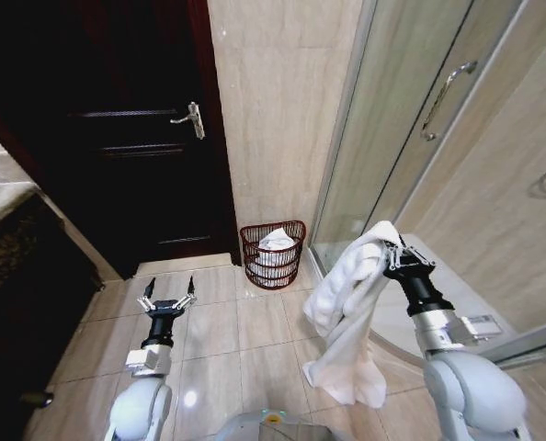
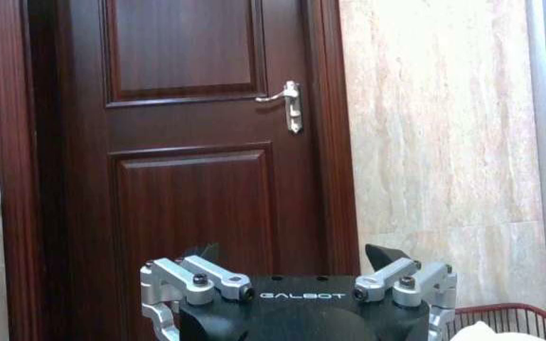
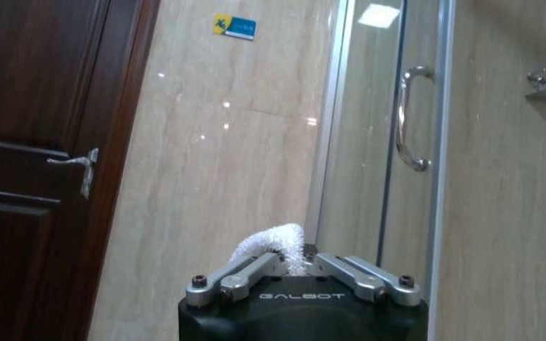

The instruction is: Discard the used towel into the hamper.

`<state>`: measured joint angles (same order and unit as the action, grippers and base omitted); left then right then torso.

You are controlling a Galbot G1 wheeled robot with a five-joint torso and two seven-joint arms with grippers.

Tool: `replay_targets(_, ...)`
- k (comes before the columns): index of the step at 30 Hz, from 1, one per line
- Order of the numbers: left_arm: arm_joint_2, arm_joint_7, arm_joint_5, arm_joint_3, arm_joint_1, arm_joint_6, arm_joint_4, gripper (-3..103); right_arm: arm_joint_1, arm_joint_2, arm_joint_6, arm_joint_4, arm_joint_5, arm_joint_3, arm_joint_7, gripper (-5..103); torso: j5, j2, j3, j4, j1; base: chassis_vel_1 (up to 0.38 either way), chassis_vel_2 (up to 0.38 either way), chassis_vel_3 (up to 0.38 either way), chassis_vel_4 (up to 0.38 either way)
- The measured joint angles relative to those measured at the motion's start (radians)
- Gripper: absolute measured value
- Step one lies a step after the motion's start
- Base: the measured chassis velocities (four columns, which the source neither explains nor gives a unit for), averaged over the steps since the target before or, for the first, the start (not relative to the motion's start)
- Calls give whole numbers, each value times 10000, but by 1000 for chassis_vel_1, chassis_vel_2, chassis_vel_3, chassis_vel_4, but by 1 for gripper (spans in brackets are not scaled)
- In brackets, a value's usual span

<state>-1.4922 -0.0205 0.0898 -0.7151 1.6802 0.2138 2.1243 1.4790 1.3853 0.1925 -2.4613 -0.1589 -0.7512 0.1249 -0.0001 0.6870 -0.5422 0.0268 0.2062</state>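
Observation:
A white towel [image 1: 346, 312] hangs in long folds from my right gripper [image 1: 391, 250], which is shut on its top end at the right of the head view. In the right wrist view a tuft of the towel [image 3: 271, 244] pokes out between the closed fingers [image 3: 244, 273]. The hamper [image 1: 272, 254], a dark reddish-brown wire basket with white cloth inside, stands on the floor against the beige wall, ahead and left of the towel. Its rim [image 2: 515, 311] shows in the left wrist view. My left gripper [image 1: 167, 294] stands open low on the left, holding nothing.
A dark wooden door [image 1: 135, 138] with a silver handle [image 1: 192, 119] fills the left wall. A glass shower enclosure [image 1: 411, 119] with a curved base stands to the right. A dark counter edge [image 1: 16, 276] lies far left. Tiled floor [image 1: 245, 340] spreads between the arms.

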Motion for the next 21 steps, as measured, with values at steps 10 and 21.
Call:
replay_targets(10, -14, -1, -53, 5, 34, 38, 3, 100, 6, 13, -69, 79, -12, -31, -4, 2, 0, 434, -252, 0, 178, 26, 29, -25, -35)
replay_targets(21, -12, -1, -69, -6, 42, 46, 42, 100, -7, 29, -106, 85, -13, -24, 57, 2, 0, 910, -522, 0, 388, 13, 90, -8, -83)
